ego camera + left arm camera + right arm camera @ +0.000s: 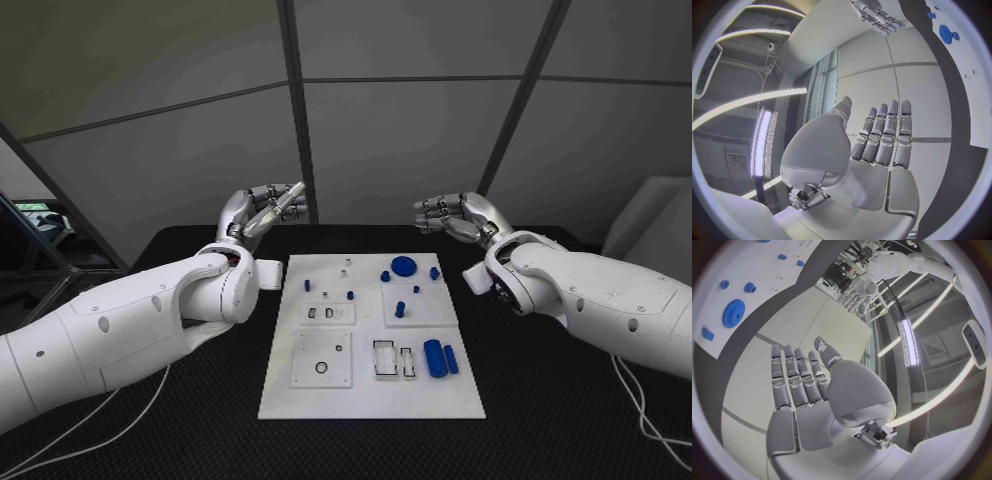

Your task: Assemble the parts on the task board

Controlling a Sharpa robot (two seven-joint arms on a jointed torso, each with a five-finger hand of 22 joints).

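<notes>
Parts (pixel 434 357), small and blue, lie scattered over the white task board (pixel 369 400) in the middle of the black counter (pixel 548 420). Both hands hang raised beyond the board's far end, the left hand (pixel 265 212) and the right hand (pixel 453 216) each holding nothing, fingers (pixel 887 135) stretched out straight.
</notes>
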